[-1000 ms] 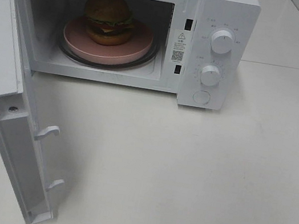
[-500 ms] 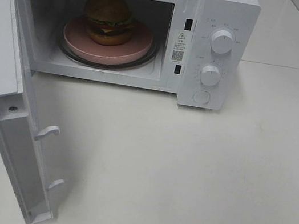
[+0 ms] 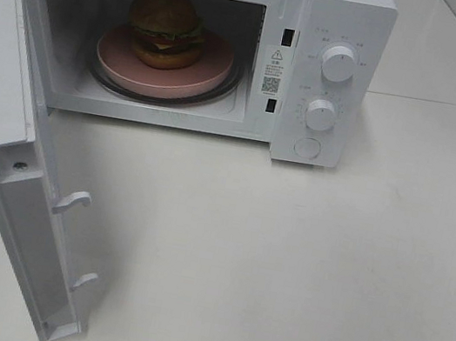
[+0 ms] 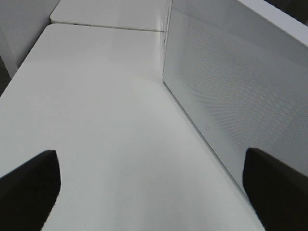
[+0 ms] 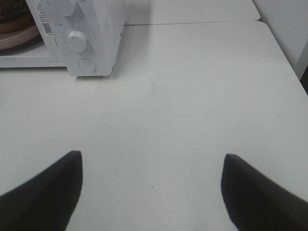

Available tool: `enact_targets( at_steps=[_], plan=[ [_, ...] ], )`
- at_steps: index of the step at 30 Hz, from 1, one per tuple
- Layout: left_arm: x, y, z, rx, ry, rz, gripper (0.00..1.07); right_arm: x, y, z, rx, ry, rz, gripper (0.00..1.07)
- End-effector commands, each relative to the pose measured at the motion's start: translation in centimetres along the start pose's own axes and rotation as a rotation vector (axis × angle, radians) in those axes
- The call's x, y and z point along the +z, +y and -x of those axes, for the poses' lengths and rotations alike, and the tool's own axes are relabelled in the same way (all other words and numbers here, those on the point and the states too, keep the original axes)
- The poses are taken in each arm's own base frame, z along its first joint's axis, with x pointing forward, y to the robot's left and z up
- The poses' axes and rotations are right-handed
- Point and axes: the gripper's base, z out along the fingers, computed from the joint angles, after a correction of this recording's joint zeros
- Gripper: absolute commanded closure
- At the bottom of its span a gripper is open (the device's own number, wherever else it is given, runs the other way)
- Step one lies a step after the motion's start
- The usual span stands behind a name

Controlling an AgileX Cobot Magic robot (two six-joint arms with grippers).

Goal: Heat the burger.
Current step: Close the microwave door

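Note:
The burger (image 3: 165,29) sits on a round pink plate (image 3: 200,77) inside the white microwave (image 3: 345,6), on its glass turntable. The microwave door (image 3: 7,123) stands swung wide open toward the front left. Neither arm shows in the exterior high view. In the left wrist view my left gripper (image 4: 154,192) is open, its dark fingertips (image 4: 29,187) spread over bare table beside the door's outer face (image 4: 231,91). In the right wrist view my right gripper (image 5: 151,190) is open and empty, well in front of the microwave's control panel (image 5: 79,41); a sliver of plate (image 5: 17,36) shows there.
Two white knobs (image 3: 339,64) (image 3: 320,114) and a round button (image 3: 307,147) sit on the microwave's right panel. The white table (image 3: 298,271) stretches in front and to the right. The open door juts out over the table's left side, with latch hooks (image 3: 72,201) on its edge.

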Motion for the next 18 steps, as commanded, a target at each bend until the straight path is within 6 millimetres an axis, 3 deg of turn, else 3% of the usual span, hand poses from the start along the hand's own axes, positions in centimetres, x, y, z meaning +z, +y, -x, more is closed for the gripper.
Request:
enact_targets(
  at_steps=[1, 2, 4, 7, 9, 11, 12, 13, 14, 15, 16, 17, 18],
  plan=[
    [-0.5, 0.1, 1.1, 0.0, -0.094, 0.015, 0.13, -0.3, -0.1, -0.2, -0.001, -0.025, -0.011, 0.33],
    [-0.5, 0.1, 1.1, 0.0, -0.094, 0.015, 0.13, -0.3, -0.1, -0.2, -0.001, -0.025, -0.011, 0.33],
    [-0.6, 0.3, 1.8, 0.02, -0.166, 0.044, 0.23, -0.3, -0.1, -0.2, -0.001, -0.025, -0.011, 0.33],
    [-0.5, 0.4, 1.8, 0.023, -0.175, 0.048, 0.26, -0.3, -0.1, -0.2, -0.001, -0.025, -0.011, 0.33],
    [0.1, 0.4, 1.9, 0.022, -0.217, 0.048, 0.46, -0.3, -0.1, -0.2, -0.001, -0.025, -0.011, 0.33],
    [0.2, 0.4, 1.9, 0.02, -0.233, 0.046, 0.51, -0.3, -0.1, -0.2, -0.001, -0.025, -0.011, 0.33],
    [0.6, 0.5, 2.0, 0.021, -0.271, 0.047, 0.63, -0.3, -0.1, -0.2, -0.001, -0.025, -0.011, 0.33],
    [0.6, 0.5, 2.0, 0.021, -0.271, 0.047, 0.63, -0.3, -0.1, -0.2, -0.001, -0.025, -0.011, 0.33],
    [0.8, 0.5, 2.0, 0.021, -0.287, 0.048, 0.68, -0.3, -0.1, -0.2, -0.001, -0.025, -0.011, 0.33],
    [1.3, 0.5, 1.9, 0.02, -0.313, 0.049, 0.8, -0.3, -0.1, -0.2, -0.001, -0.025, -0.011, 0.33],
    [1.3, 0.5, 1.9, 0.02, -0.313, 0.049, 0.8, -0.3, -0.1, -0.2, -0.001, -0.025, -0.011, 0.33],
    [1.8, 0.6, 1.8, 0.02, -0.34, 0.049, 0.94, -0.3, -0.1, -0.2, -0.001, -0.025, -0.011, 0.33],
    [1.8, 0.6, 1.8, 0.02, -0.34, 0.049, 0.94, -0.3, -0.1, -0.2, -0.001, -0.025, -0.011, 0.33]
  ],
)
